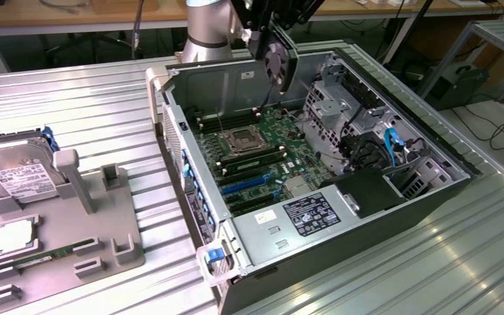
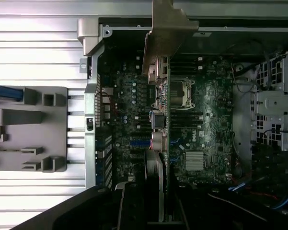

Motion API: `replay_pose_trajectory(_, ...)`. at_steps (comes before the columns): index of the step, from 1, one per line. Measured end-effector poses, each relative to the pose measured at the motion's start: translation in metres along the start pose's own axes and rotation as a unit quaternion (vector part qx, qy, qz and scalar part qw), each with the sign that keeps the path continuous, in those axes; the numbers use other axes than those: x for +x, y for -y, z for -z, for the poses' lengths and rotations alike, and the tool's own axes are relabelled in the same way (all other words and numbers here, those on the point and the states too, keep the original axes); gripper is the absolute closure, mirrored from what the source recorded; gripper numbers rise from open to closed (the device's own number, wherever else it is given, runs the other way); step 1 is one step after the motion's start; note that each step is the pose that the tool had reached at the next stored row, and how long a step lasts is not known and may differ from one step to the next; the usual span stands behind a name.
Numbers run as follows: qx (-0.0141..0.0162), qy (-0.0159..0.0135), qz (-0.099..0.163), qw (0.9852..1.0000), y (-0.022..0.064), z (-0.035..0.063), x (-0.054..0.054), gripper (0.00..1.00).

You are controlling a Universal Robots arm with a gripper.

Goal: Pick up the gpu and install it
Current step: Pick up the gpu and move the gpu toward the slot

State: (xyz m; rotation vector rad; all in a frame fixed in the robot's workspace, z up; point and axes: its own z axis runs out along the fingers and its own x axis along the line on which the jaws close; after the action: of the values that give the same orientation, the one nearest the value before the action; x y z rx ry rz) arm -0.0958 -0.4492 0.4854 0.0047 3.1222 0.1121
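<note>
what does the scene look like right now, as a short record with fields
claw: the claw is shut on the gpu
gpu: held upright in the air above the motherboard, not seated in any slot
computer case: the computer case lies on its side with the panel off and the inside exposed
grey holder: the grey holder sits at the exterior view's left, beside the case
on holder: hard drive and memory stick
task state: gpu picked up, not yet installed

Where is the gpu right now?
In the exterior view the gripper holds the gpu in the air, over the far end of the open computer case.
</note>
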Motion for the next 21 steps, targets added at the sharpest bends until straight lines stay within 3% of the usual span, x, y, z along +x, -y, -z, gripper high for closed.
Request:
replay_pose_trajectory(9, 0.0000, 0.0000, 0.000, 1.0000, 0.0003, -0.0062, -0.028, 0.73)
replay_pose_trajectory(21, 0.0000, 0.0000, 0.001, 1.0000, 0.0007, -0.0159, -0.073, 0.73)
